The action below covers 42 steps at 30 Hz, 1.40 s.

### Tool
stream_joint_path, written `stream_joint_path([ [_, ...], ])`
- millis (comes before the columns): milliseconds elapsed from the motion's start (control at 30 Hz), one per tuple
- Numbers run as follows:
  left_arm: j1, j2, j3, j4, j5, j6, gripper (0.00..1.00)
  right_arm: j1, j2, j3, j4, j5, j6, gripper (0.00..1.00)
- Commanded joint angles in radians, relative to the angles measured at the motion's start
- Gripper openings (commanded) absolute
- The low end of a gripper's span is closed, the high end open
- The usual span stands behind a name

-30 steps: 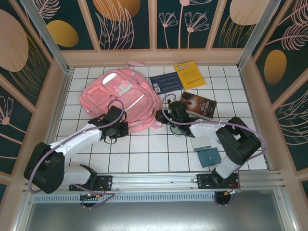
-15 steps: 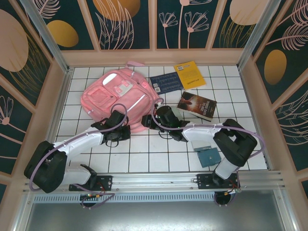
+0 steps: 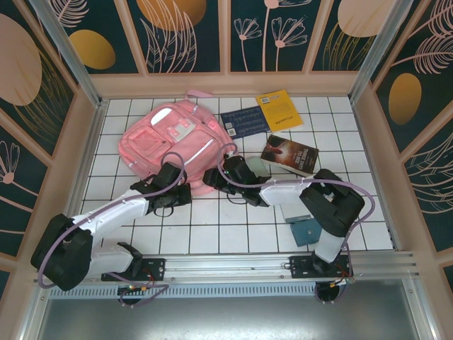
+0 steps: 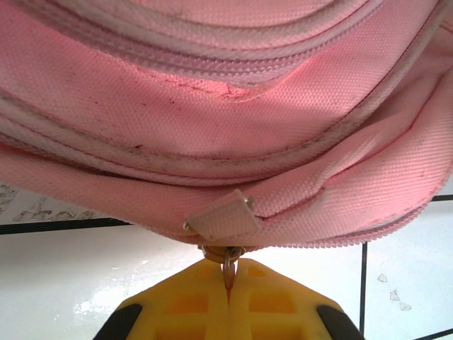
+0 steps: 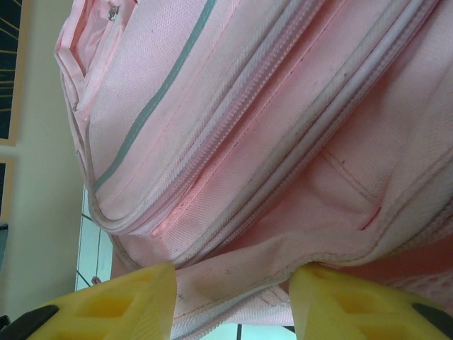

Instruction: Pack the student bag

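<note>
On the far-left part of the tiled table [image 3: 212,234], we see the student bag [image 3: 166,138] lying front-side up. At its near edge our left gripper [image 4: 228,283] is pinched tight on the metal zipper pull [image 4: 227,263]. Our right gripper [image 5: 230,287] has its jaws apart, a fold of the bag's fabric between its yellow fingers [image 5: 134,297].

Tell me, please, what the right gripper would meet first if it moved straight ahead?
Most likely the pink bag: its lower edge lies between the right gripper's open fingers, though depth is unclear.
</note>
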Motion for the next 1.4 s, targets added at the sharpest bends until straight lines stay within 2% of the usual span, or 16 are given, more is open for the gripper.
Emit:
stream_joint_path([
  [0,-0.01,-0.034,-0.002,0.017,0.014,0.002,0.0,0.019,0.029,-0.005,0.049,-0.029,0.063,0.46],
  [233,-0.011,-0.038,-0.023,0.04,0.027,0.004,0.0,0.013,0.066,0.076,0.007,-0.02,0.046,0.47],
  [367,-0.01,-0.041,-0.047,0.049,0.025,0.001,0.02,-0.006,0.098,0.111,0.001,-0.024,0.056,0.41],
  [500,-0.011,-0.059,-0.068,0.05,0.012,-0.017,0.33,-0.023,0.121,0.126,-0.012,-0.02,0.063,0.09],
  [567,-0.011,-0.074,-0.078,0.049,-0.001,-0.034,0.39,-0.027,0.118,0.122,-0.014,-0.008,0.061,0.0],
  [633,-0.01,-0.098,-0.087,0.037,-0.04,-0.058,0.45,-0.032,0.108,0.115,-0.013,-0.002,0.055,0.0],
  [733,-0.01,-0.157,-0.108,0.032,-0.102,-0.106,0.47,-0.034,0.092,0.112,-0.016,0.011,0.041,0.0],
  [933,-0.022,-0.227,-0.158,0.092,-0.118,-0.117,0.48,-0.033,0.089,0.117,-0.02,0.002,0.033,0.0],
  [1367,-0.087,-0.111,-0.143,0.094,-0.282,-0.002,0.41,-0.033,0.09,0.123,-0.019,-0.022,0.03,0.0],
])
